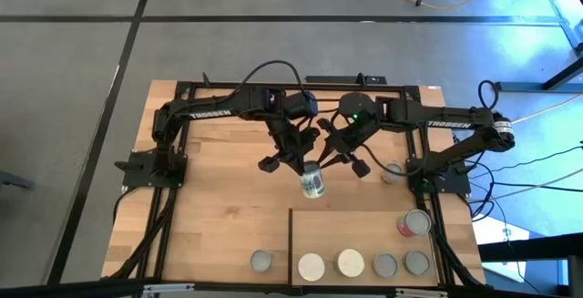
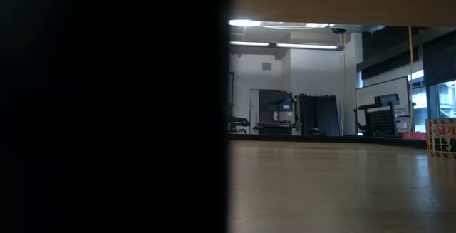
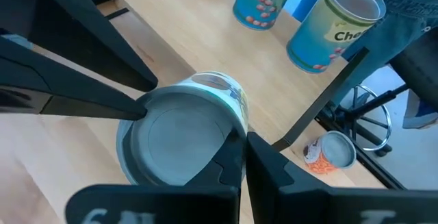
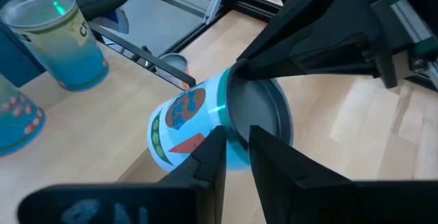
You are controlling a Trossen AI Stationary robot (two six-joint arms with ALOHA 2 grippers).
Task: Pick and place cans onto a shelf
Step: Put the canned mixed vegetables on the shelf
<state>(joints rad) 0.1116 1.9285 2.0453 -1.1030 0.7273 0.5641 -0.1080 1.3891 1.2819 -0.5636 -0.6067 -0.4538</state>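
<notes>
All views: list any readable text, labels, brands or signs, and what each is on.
"TROSSEN" on the left arm, high view.
"TROSSEN" on the right arm, high view.
"Cherr", cut off, on a blue can, left wrist view.
"Che", cut off, on a second blue can.
Held can: label pictures only, no legible words.
Red sign in the low view: too blurred to read.

left gripper point(image 1: 296, 163) and right gripper point(image 1: 339, 157) at can point(image 1: 312, 180) | shelf point(image 1: 383, 230): five cans

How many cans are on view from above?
8 cans: one mid-table, tilted; one farther right; one just left of the shelf; five on it, four in a row, one red-sided. None looks hidden.
</notes>
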